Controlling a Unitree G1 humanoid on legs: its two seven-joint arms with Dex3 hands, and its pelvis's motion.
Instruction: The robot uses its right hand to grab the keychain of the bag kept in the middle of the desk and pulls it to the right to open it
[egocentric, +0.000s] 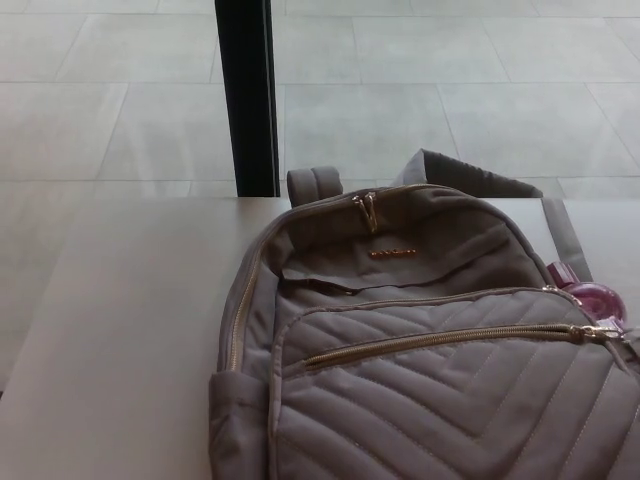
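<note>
A grey-brown quilted backpack lies flat on the pale desk, filling the right half of the head view. Its front pocket zipper runs in gold from left to right, with the slider at the far right end. A pink keychain sits just above that slider at the bag's right edge. Two gold zipper pulls hang at the top of the main compartment. Neither of my hands shows in the picture.
A black vertical post stands behind the desk's far edge. Pale tiled floor lies beyond. The bag's top handle and a shoulder strap reach toward the far edge. Bare desk surface spreads to the left of the bag.
</note>
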